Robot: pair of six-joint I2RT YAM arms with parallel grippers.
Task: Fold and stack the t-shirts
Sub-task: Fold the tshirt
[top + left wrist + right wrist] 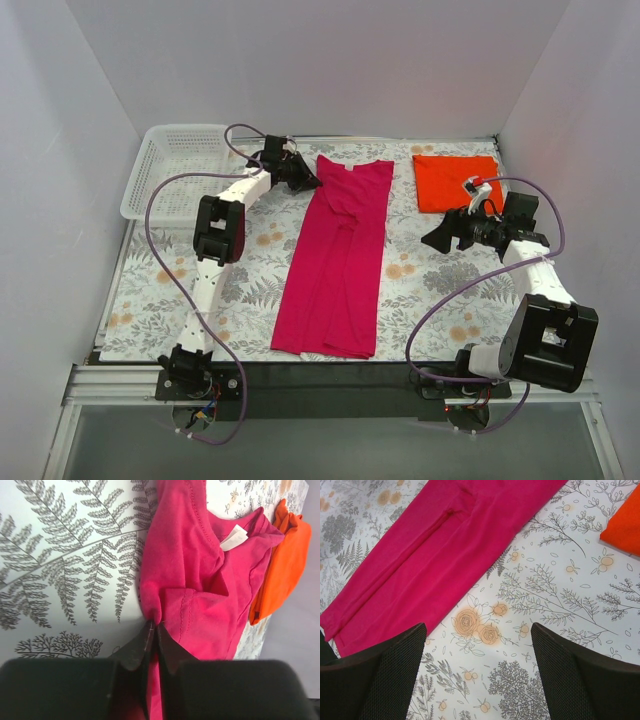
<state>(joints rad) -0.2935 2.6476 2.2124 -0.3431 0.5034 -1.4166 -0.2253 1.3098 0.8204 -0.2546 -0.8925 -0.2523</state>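
The magenta shirt (pixel 335 265) lies down the middle of the flowered worktop (pixel 420 290). Its sides are turned in so that it makes 1 long narrow strip, with the hem toward the arm bases and the collar at the far end. It looks like thin, limp cotton, light and with no stiffness. It will likely sag and crease from whatever point lifts it, and its layers can slide over each other. I judge the next fold to be crosswise. That calls for a hold at the 2 corners of 1 end, pinching every layer right at the edge rather than the top ply alone.

To the right of the strip, beside its middle, the right pincer (pixel 477 627) hangs over bare worktop with its fingers spread wide and nothing between them. At the strip's far left corner, the left pincer (pixel 153 625) is pressed together on a bunched fold of the shoulder edge, a little short of the collar with its white label (pixel 233 537).

Level with and to the right of the collar end, clear of it, the orange shirt (pixel 455 183) lies as a compact folded square. By my reading it is the base of the stack. To the far left of the collar end sits the white mesh basket (pixel 175 165).
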